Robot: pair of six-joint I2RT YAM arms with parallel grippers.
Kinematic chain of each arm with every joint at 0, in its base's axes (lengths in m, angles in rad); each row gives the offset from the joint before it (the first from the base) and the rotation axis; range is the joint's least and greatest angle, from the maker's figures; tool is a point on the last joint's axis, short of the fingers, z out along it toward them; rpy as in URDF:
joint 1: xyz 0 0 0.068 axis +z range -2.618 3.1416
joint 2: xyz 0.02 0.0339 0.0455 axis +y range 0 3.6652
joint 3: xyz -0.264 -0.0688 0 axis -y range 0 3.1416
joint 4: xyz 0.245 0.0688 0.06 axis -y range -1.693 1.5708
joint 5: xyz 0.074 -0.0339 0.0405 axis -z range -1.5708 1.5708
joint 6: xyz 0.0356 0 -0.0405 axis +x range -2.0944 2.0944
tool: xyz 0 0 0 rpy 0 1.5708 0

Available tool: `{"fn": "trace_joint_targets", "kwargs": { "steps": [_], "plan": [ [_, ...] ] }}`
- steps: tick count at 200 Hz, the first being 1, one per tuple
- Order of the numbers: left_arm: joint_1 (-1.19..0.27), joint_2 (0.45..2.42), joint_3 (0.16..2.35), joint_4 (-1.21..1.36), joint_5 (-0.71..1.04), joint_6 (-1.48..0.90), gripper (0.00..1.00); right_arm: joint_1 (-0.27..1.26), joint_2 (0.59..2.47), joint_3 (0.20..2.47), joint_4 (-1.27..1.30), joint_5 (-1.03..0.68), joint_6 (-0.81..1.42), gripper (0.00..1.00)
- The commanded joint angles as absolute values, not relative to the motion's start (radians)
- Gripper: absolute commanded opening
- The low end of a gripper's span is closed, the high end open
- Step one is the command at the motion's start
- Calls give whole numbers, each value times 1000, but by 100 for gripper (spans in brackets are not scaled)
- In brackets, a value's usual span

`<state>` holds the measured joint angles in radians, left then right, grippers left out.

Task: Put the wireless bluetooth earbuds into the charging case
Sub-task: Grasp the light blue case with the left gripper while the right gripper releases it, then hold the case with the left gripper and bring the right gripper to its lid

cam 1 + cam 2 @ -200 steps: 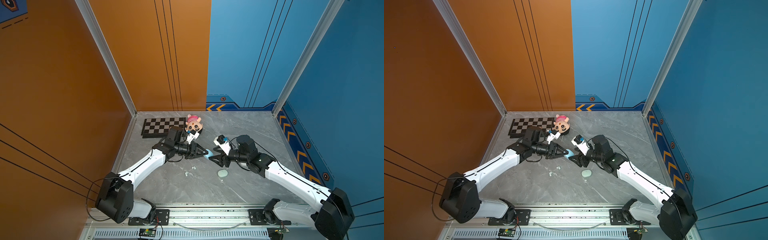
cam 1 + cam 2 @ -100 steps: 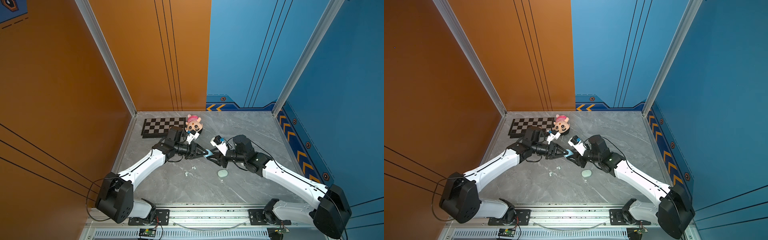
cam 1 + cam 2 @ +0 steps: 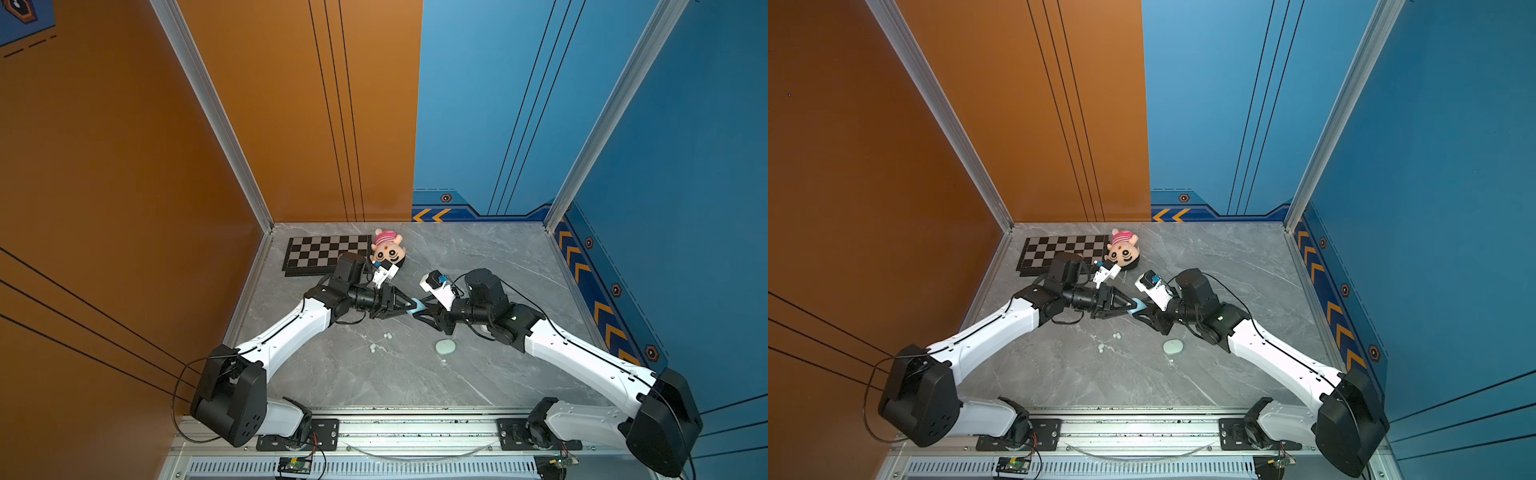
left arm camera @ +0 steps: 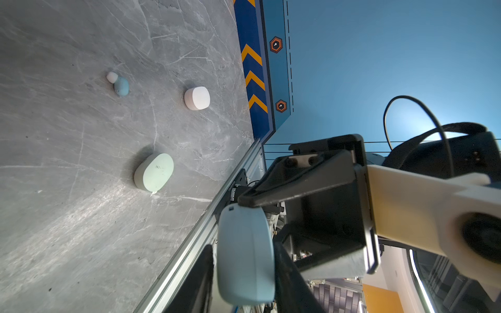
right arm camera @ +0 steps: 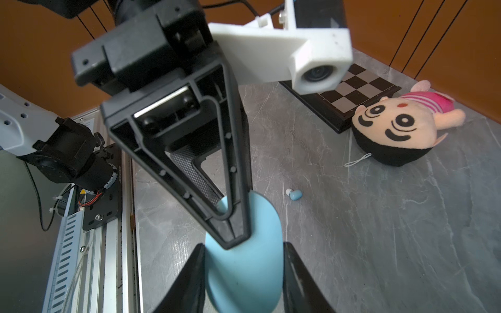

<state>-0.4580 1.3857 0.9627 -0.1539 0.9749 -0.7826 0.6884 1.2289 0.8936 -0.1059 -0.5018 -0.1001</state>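
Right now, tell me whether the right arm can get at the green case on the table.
Probably not yet: the right claw is shut on the blue case. Otherwise the green case lies uncovered close by.

Matt smooth plastic on light-blue case [image 5: 244,271]; marble-look matt tabletop [image 5: 379,244]; plush cloth doll [image 5: 393,130].
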Motion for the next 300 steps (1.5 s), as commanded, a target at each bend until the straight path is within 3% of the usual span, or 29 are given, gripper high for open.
{"fn": "trace_joint_targets", "kwargs": {
  "steps": [1,25,58,83,115,188,300],
  "plan": [
    [-451,1315,947,-105,916,-744,56,694,1221,942,-145,-523,-110,26],
    [-438,1243,875,31,843,-755,66,676,1209,961,-198,-569,-107,26],
    [-414,1109,712,269,732,-712,67,635,1193,987,-275,-655,-108,25],
    [-439,985,604,310,686,-467,65,604,1201,1026,-354,-744,-115,24],
    [-518,883,519,303,781,-50,68,598,1225,1084,-480,-806,-174,23],
    [-611,1013,624,302,920,64,69,602,1229,1168,-700,-867,-342,20],
    [-669,1110,679,302,986,60,61,637,1223,1197,-711,-887,-364,19]
  ]
}}
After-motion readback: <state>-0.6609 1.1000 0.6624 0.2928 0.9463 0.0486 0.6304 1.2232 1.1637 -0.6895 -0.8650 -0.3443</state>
